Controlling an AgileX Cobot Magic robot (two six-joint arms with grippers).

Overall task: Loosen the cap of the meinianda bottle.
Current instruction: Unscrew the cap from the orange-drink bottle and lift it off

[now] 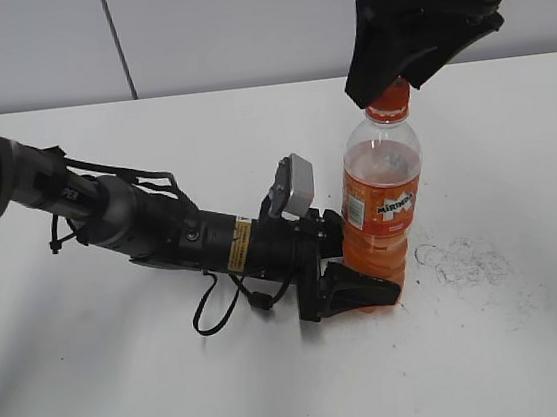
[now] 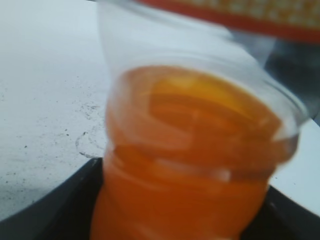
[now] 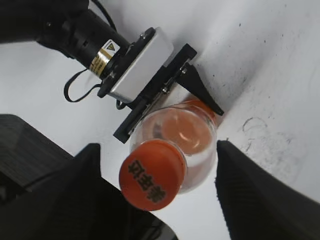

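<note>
The meinianda bottle [image 1: 383,207] stands upright on the white table, clear plastic with orange drink and an orange label. Its orange cap [image 1: 390,101] sits on top; the right wrist view shows the cap [image 3: 152,174] from above with dark printed characters. My left gripper [image 1: 360,290] is shut on the bottle's ribbed lower body, which fills the left wrist view [image 2: 190,165]. My right gripper [image 1: 385,84] hangs just above the cap, open, with its two black fingers either side of it [image 3: 159,185]. The left finger is close to the cap, the right one is well apart.
The white table [image 1: 128,387] carries dark scuff marks [image 1: 466,263] to the right of the bottle. My left arm [image 1: 160,232] lies low across the table from the left, with a loose black cable [image 1: 215,311] beside it. A grey wall stands behind.
</note>
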